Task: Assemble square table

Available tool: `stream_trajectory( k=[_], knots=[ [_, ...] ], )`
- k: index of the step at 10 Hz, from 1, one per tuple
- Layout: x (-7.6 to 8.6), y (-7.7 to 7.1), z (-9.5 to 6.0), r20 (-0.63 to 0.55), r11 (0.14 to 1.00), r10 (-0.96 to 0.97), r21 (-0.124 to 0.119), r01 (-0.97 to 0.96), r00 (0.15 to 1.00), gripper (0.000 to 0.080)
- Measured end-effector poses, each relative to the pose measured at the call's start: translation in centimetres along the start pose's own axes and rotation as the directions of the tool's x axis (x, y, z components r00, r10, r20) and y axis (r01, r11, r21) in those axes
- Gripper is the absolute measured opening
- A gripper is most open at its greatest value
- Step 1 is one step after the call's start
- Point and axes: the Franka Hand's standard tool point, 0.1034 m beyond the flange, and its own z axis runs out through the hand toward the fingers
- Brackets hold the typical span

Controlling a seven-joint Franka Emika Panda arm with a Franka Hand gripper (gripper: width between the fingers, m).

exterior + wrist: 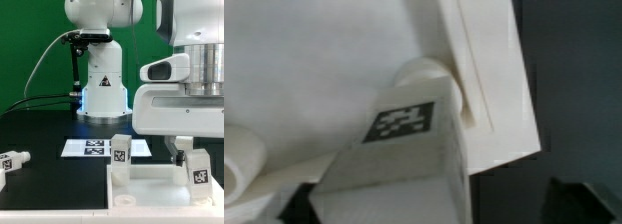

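The white square tabletop point(150, 185) lies flat at the front of the black table, rim up. One white tagged leg point(120, 153) stands at its far corner on the exterior view's left. A second tagged leg point(198, 170) stands at its near corner on the exterior view's right, directly under my gripper point(188, 150). In the wrist view this leg point(402, 140) rises from the tabletop point(313, 60) next to the rim point(491, 80) and reaches between my fingers. My gripper point(434, 205) is open. One finger point(292, 205) is beside the leg and the other point(580, 200) stands well apart from it.
A third loose tagged leg point(12, 160) lies on the black table at the exterior view's left. The marker board point(95, 147) lies behind the tabletop. The arm's white base point(103, 85) stands at the back centre with cables to its left. A green wall is behind.
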Motion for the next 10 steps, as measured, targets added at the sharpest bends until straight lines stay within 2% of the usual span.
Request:
stream_trajectory(
  k=[1,2,4,5,6,8,9,10],
  knots=[
    [0.0,0.0,0.0,0.000,0.999,0.054,0.001,-0.054,0.999,0.0417],
    [0.0,0.1,0.0,0.000,0.993,0.118,-0.001,-0.118,0.993,0.0284],
    [0.0,0.2,0.1,-0.002,0.947,0.321,-0.008,-0.321,0.947,0.0284],
    [-0.1,0.3,0.1,-0.013,0.886,0.463,-0.022,-0.463,0.886,0.0284],
    [-0.1,0.5,0.1,-0.017,0.804,0.594,-0.030,-0.594,0.805,0.0284],
    [-0.2,1.0,0.2,0.022,0.479,0.878,-0.027,-0.878,0.478,0.0284],
    [-0.3,1.4,0.3,0.051,0.352,0.935,-0.027,-0.936,0.350,0.0285],
    [-0.3,1.4,0.3,0.050,0.293,0.955,-0.032,-0.956,0.291,0.0285]
  ],
)
